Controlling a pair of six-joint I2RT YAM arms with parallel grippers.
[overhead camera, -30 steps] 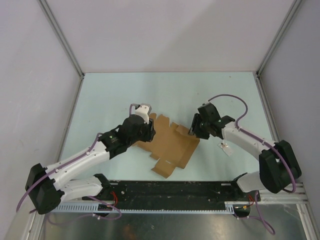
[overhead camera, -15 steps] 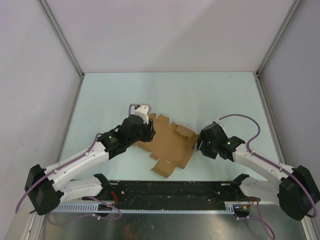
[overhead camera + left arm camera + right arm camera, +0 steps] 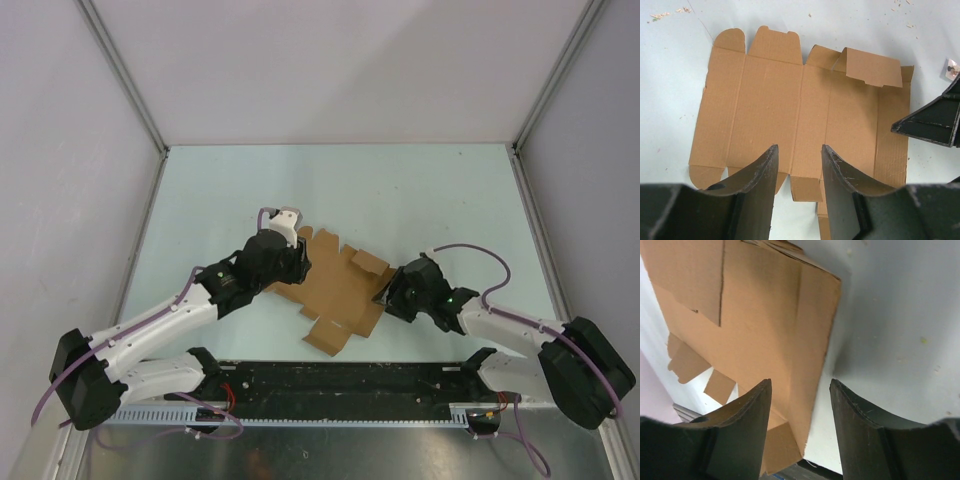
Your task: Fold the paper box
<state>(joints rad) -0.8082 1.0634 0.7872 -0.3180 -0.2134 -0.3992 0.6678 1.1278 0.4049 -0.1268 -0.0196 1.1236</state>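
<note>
The paper box (image 3: 340,288) is a flat brown die-cut cardboard sheet lying on the pale table between my two arms. In the left wrist view the paper box (image 3: 800,110) lies spread out, with one flap (image 3: 872,67) at its far right folded up. My left gripper (image 3: 799,148) hovers open over the sheet's near edge, nothing between its fingers. My left gripper (image 3: 298,262) sits at the sheet's left side in the top view. My right gripper (image 3: 388,295) is at the sheet's right edge. It is open, and my right gripper (image 3: 801,382) straddles the slightly raised edge strip of the paper box (image 3: 765,315).
A tiny silvery packet (image 3: 952,68) lies on the table just right of the sheet. A black rail (image 3: 340,380) with the arm bases runs along the near edge. Grey walls with metal posts (image 3: 125,75) close in the table on three sides.
My right arm has swung from the sheet's far right corner down and nearer, to its right edge, and now covers the small packet in the top view. The left arm has not moved.
</note>
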